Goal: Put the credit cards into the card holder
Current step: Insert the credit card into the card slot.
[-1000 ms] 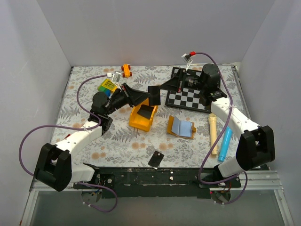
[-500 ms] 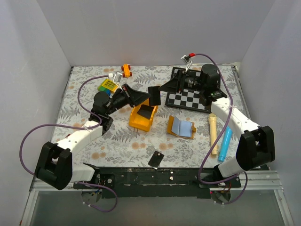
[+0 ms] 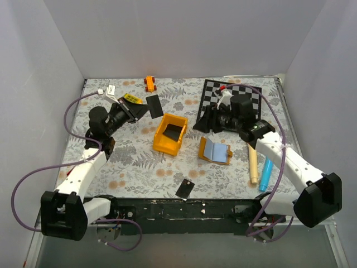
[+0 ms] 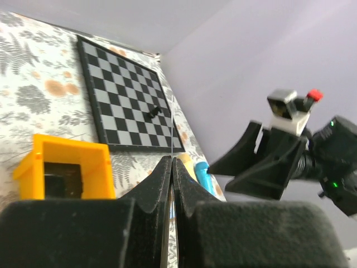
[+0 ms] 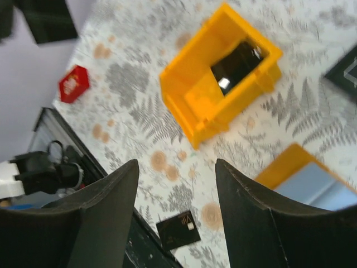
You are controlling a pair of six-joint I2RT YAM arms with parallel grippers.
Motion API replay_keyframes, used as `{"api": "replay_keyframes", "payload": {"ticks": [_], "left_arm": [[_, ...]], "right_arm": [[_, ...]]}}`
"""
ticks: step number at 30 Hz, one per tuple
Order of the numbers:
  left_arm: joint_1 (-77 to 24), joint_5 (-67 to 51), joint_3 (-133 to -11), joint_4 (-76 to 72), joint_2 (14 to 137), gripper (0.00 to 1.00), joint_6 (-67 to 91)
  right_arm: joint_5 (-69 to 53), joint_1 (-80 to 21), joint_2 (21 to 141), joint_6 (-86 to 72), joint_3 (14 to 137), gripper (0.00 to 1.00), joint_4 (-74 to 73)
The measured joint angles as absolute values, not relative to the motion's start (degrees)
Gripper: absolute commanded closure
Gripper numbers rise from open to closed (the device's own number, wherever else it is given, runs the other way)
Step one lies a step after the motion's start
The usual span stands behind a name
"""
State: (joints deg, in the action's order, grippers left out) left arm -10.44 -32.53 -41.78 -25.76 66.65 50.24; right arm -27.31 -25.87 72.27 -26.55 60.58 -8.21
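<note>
My left gripper (image 3: 143, 110) (image 4: 172, 163) is shut on a black credit card (image 3: 154, 106), held in the air left of the yellow bin; in the left wrist view only its thin edge (image 4: 173, 125) shows above the fingertips. A second credit card (image 3: 174, 132) (image 5: 237, 61) lies inside the bin. A third (image 3: 184, 188) (image 5: 178, 230) lies flat by the table's front edge. The tan card holder (image 3: 215, 151) (image 5: 312, 173) lies open, blue-grey inside up. My right gripper (image 3: 202, 121) (image 5: 175, 167) hovers open and empty just behind it.
The yellow bin (image 3: 163, 142) (image 5: 195, 106) (image 4: 67, 162) stands mid-table. A chequered board (image 3: 231, 96) (image 4: 122, 95) lies at the back right. A beige stick (image 3: 252, 162) and blue marker (image 3: 266, 173) lie right of the holder. An orange toy (image 3: 149, 84) sits at the back.
The right gripper has opened, let go of the card, and moved forward off the board toward the holder. The left arm has pulled back left with the card.
</note>
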Motion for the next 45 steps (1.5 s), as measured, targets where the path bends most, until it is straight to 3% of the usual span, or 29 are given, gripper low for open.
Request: {"api": "replay_keyframes", "payload": {"ticks": [8,15,23,28,35,42,45], "left_arm": [[-5.4,-32.2,-42.7,-13.4,58.4,1.00,44.4],[-3.0,-32.3,-45.9,-2.8,57.5,1.00,39.5],[-2.7,-34.4,-45.9,4.3,55.4,1.00,36.4],[-2.7,-36.9,-45.9,5.4,53.7,1.00,34.3],[-3.9,-35.6,-46.6,8.4,55.2,1.00,31.0],[-17.7,-24.6,-56.5,17.3,63.7,1.00,22.5],[-20.4,-25.8,-56.7,16.4,64.2,1.00,22.3]], "right_arm": [[-3.0,-42.5,69.0,-33.1,53.5,0.27,-26.3],[7.4,-53.7,62.5,-51.3,45.1,0.25,-32.9],[15.0,-68.3,65.4,-69.6,44.8,0.24,-31.7],[20.8,-70.3,67.0,-73.8,45.6,0.25,-33.5],[26.4,-68.8,60.2,-73.8,45.6,0.25,-32.5],[24.8,-62.5,56.3,-68.4,42.0,0.25,-29.5],[21.3,-59.1,53.8,-60.9,41.0,0.20,-24.6]]}}
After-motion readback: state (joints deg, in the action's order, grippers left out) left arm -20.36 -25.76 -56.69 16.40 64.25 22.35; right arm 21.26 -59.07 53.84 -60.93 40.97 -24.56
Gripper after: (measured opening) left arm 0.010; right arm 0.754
